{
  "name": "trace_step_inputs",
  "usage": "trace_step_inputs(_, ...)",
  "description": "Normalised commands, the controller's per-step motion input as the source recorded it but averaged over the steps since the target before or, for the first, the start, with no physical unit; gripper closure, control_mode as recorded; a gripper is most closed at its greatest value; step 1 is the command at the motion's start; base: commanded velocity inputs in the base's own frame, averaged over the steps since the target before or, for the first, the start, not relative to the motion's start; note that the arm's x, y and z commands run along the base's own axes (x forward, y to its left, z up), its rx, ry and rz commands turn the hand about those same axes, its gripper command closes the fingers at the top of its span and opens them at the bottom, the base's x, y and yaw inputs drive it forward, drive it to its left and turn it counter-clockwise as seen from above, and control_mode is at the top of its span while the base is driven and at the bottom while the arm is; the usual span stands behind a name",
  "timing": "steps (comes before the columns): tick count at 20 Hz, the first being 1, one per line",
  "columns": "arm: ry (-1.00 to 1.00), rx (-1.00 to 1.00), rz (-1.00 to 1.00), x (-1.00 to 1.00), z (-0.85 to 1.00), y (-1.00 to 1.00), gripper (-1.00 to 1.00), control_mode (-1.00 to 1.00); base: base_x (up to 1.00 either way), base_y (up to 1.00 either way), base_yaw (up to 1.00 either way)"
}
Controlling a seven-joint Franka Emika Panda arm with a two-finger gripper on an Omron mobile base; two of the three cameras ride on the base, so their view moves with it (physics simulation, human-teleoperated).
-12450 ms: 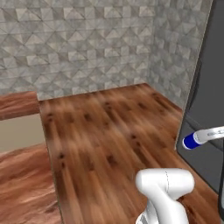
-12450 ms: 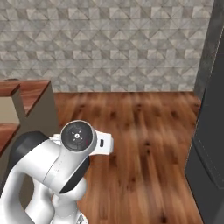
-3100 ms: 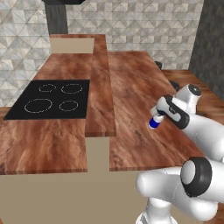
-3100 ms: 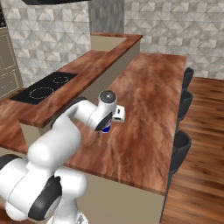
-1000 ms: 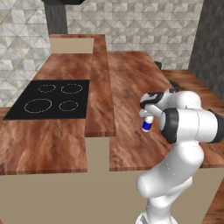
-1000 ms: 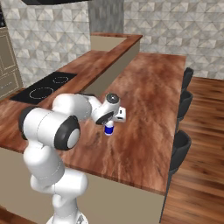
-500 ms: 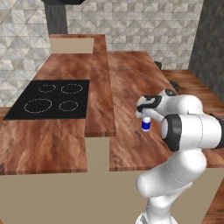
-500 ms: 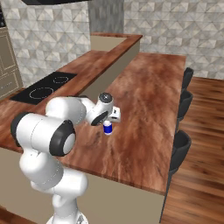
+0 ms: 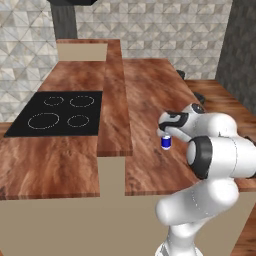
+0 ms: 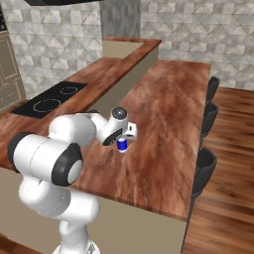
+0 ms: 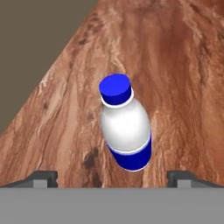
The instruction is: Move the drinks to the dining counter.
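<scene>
Little blue bottle [image 10: 122, 145] is standing on the wooden counter [image 10: 168, 109]. The gripper [image 10: 120, 137] hangs right over it.

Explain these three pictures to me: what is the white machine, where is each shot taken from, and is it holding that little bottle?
The white machine is a robot arm in a simulated kitchen. Two pictures come from cameras behind it, left and right; the third looks along its hand. Its gripper hangs just above a small blue-and-white bottle that stands upright on the wooden dining counter. The fingertips stand wide apart on either side, not touching it, so nothing is held. A black cooktop lies on the lower counter beyond a raised ledge.
</scene>
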Motion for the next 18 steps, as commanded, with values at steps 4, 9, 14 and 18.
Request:
trace_step_inputs(4,-0.05,0.01,0.00,-0.26,0.44,-0.17,-1.00,-1.00,0.00,0.00,0.00)
trace_step_inputs(9,-0.08,0.03,0.00,-0.35,0.43,-0.23,-1.00,-1.00,0.00,0.00,0.00)
trace_step_inputs(14,-0.09,0.03,0.00,-0.45,0.47,-0.15,-1.00,-1.00,0.00,0.00,0.00)
trace_step_inputs(18,-0.17,0.00,0.00,-0.57,0.22,0.00,-1.00,-1.00,0.00,0.00,0.00)
